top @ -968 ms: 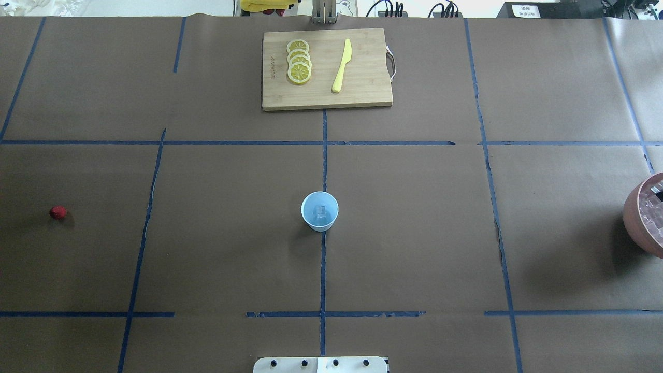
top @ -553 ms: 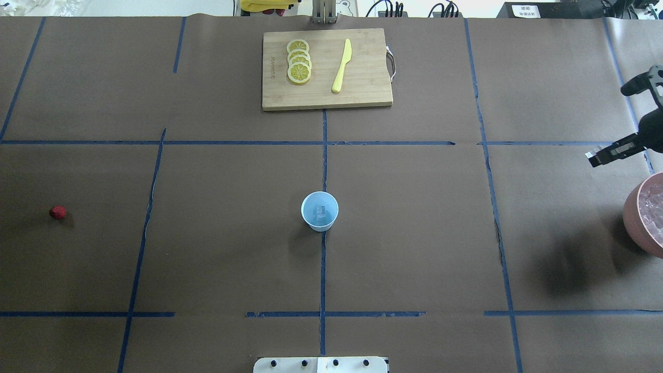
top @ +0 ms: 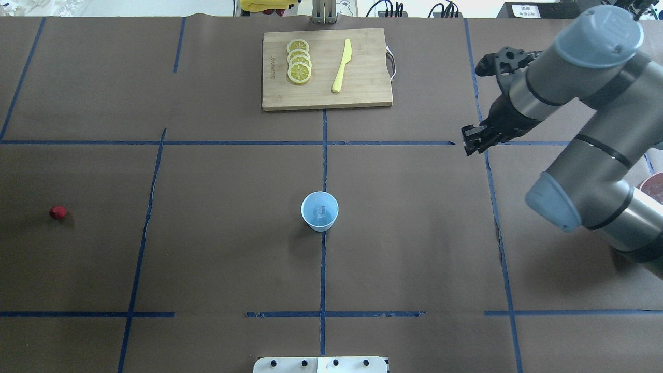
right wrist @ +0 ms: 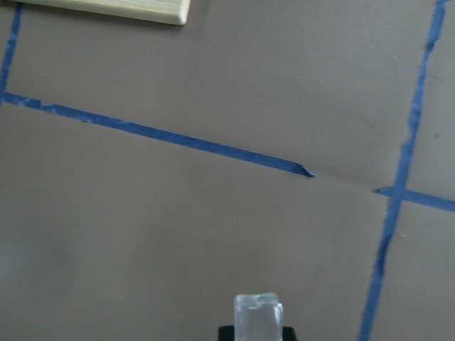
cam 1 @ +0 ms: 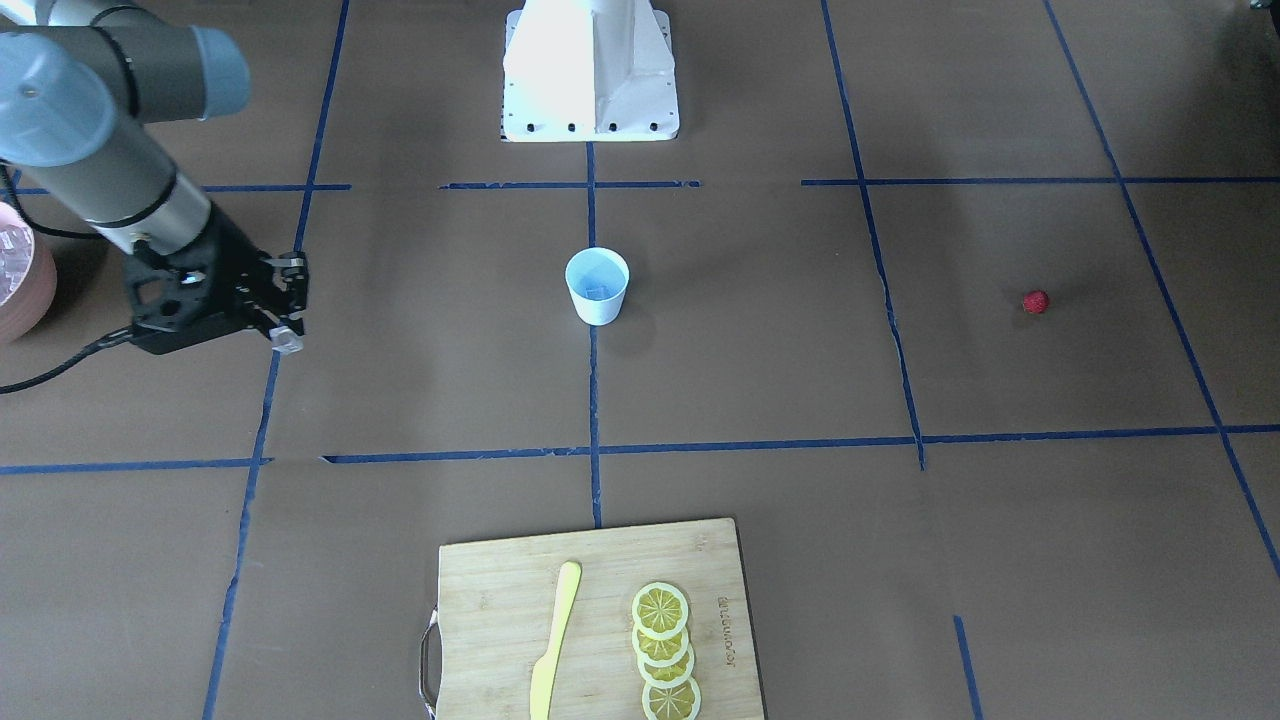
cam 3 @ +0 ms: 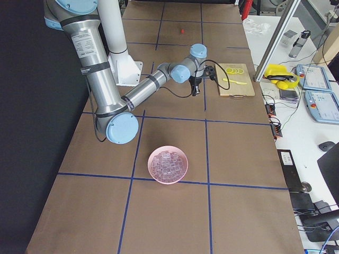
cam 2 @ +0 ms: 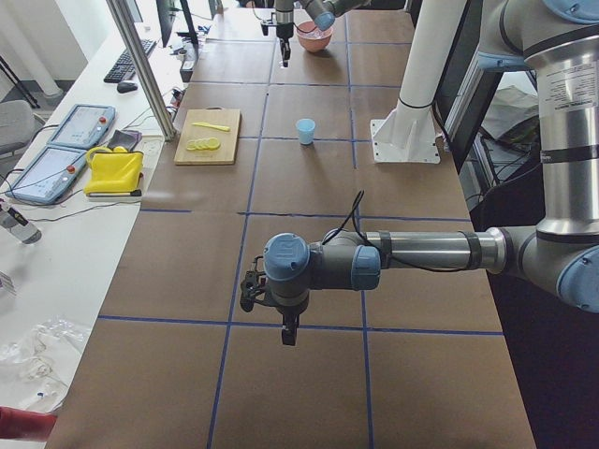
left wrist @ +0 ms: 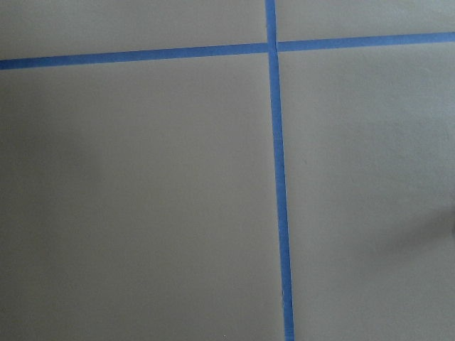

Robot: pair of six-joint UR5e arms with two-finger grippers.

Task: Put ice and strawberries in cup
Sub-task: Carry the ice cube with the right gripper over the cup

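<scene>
The pale-blue cup (top: 319,211) stands upright at the table's middle with one clear ice cube (top: 321,210) inside; it also shows in the front view (cam 1: 597,285). My right gripper (top: 469,143) hovers above the table, right of and beyond the cup. It is shut on a clear ice cube (right wrist: 258,312), also seen in the front view (cam 1: 288,343). The small red strawberry (top: 58,212) lies alone at the far left. My left gripper (cam 2: 288,332) shows only in the exterior left view, low over bare table, and I cannot tell whether it is open or shut.
A pinkish bowl (cam 3: 149,168) full of ice cubes stands at the table's right end, mostly hidden under my right arm in the overhead view. A wooden cutting board (top: 362,98) with lemon slices (top: 299,62) and a yellow knife (top: 342,66) lies at the back centre.
My right arm has swung in from the right edge, away from the bowl and leftward over the table toward the cup. The cup and strawberry have not moved.
</scene>
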